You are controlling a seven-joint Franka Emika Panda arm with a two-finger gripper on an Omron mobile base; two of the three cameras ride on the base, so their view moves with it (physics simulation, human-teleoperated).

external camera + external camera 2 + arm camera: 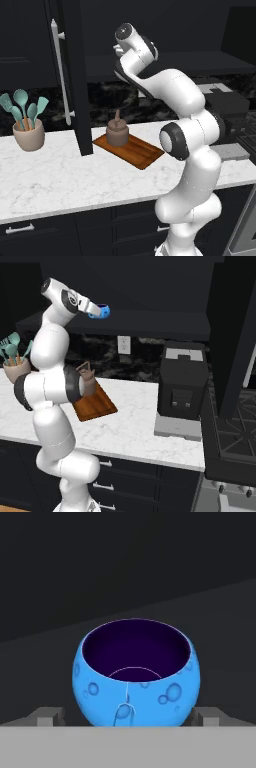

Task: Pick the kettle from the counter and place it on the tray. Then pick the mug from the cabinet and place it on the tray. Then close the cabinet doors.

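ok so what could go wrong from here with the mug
The open gripper straddles the round blue mug, whose sides bulge, so the fingers could slip off or push it deeper onto the shelf when closing. The kettle already sits on the tray, so setting the mug down could bump it. The open cabinet door hangs near the tray.

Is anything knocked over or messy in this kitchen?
Nothing looks knocked over or spilled. The kettle stands upright on the tray, and the blue mug sits upright on the cabinet shelf between the open gripper fingers. One cabinet door hangs open over the counter, which fits the job.
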